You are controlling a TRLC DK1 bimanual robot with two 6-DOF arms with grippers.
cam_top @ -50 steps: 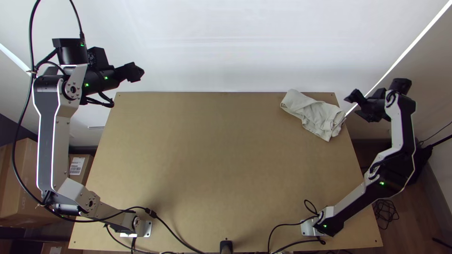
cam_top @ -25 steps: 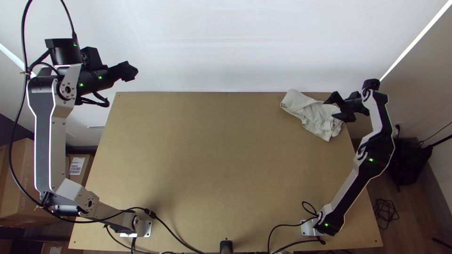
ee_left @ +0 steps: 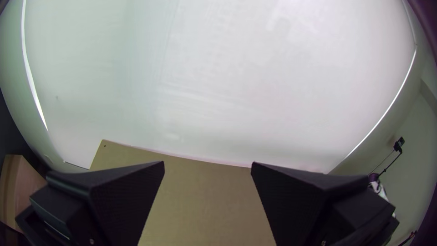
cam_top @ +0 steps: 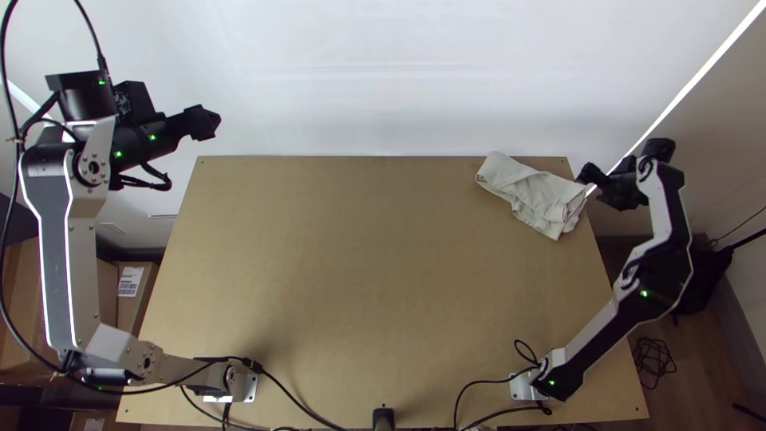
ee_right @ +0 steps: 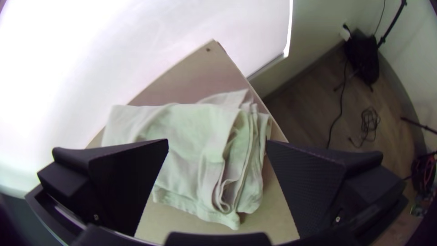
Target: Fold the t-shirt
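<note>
Well, your t-shirt lies on the tabletop at its far right corner, folded into a small, loose packet. Its layers stack up along the right side, while the rest lies flatter and a little creased; you can't count the folds from here. That corner looks like a put-aside spot, chosen perhaps to leave you the middle as working room, so the folding itself may be all but finished.

Just beside the packet, off the right edge, your right hand faces the cloth, spread wide and gripping nothing. From there you could pinch the layered side or simply back off; if you do tidy it, go gently, since a snagged layer might open the packet.

Well apart, past the far left corner, your left hand is also wide and bare, probably parked there to keep out of the way.
</note>
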